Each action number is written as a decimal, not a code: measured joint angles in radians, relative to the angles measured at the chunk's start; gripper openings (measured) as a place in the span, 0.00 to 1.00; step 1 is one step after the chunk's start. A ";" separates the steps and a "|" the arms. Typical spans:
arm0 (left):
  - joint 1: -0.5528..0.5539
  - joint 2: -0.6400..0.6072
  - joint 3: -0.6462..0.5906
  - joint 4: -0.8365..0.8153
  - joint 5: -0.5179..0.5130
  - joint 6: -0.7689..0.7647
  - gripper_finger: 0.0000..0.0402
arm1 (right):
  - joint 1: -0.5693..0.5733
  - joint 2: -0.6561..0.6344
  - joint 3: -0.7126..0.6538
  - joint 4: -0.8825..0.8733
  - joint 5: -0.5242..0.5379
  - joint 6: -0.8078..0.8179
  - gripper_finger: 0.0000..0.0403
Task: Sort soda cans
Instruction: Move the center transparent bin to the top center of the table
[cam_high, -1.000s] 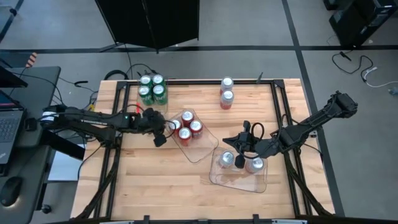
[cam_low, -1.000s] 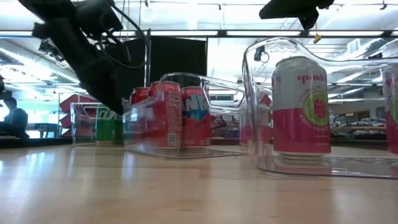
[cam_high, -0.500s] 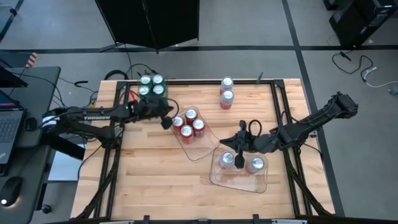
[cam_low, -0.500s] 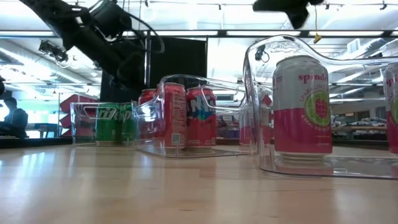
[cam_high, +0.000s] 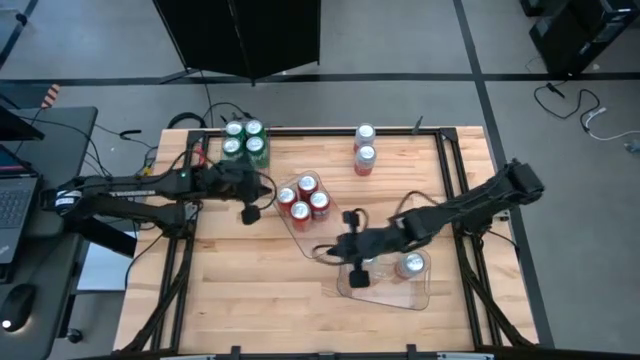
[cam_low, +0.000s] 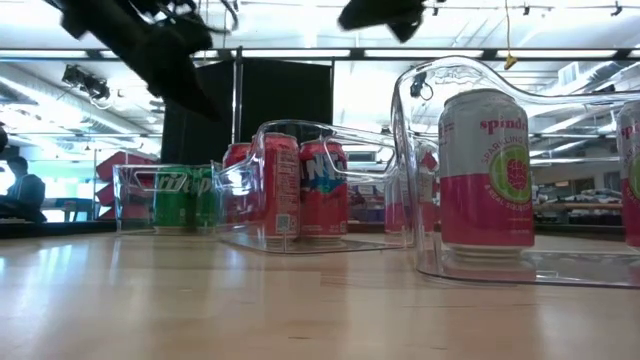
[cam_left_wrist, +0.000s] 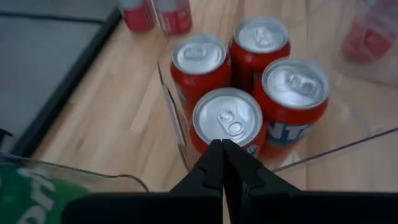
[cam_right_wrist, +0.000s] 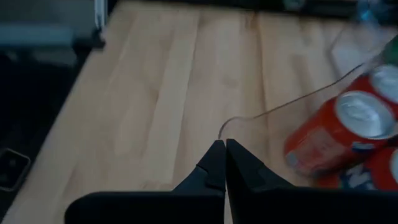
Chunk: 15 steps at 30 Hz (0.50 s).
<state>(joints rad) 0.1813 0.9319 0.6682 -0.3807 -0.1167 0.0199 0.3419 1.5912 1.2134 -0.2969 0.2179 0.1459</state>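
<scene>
On the counter (cam_high: 250, 290), the left pincer (cam_high: 250, 213) is pressed shut and empty at nine o'clock of the four red cans (cam_high: 303, 196). The right pincer (cam_high: 357, 279), also shut and empty, covers one pink can; another (cam_high: 409, 264) shows. Green cans (cam_high: 245, 141) sit at eleven o'clock.

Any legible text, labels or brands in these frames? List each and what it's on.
"spindr...", cut off at the edge: pink-and-silver can in the nearest clear tray, low view.
"NT", partial white letters: red can, left wrist view.
Green can: white lettering too blurred to read.
Left arm: white lettering too small to read.
</scene>
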 joint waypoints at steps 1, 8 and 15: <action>-0.023 -0.021 0.000 -0.006 -0.026 -0.009 0.00 | -0.004 0.038 0.045 -0.043 -0.013 -0.001 0.00; -0.142 -0.167 0.000 -0.016 -0.121 -0.069 0.00 | -0.031 0.279 0.355 -0.332 -0.124 -0.053 0.00; -0.197 -0.235 0.000 -0.075 -0.178 -0.102 0.00 | -0.056 0.461 0.580 -0.592 -0.147 -0.071 0.00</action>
<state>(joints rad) -0.0158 0.6968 0.6682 -0.4559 -0.2942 -0.0825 0.2855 2.0523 1.7932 -0.8889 0.0708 0.0750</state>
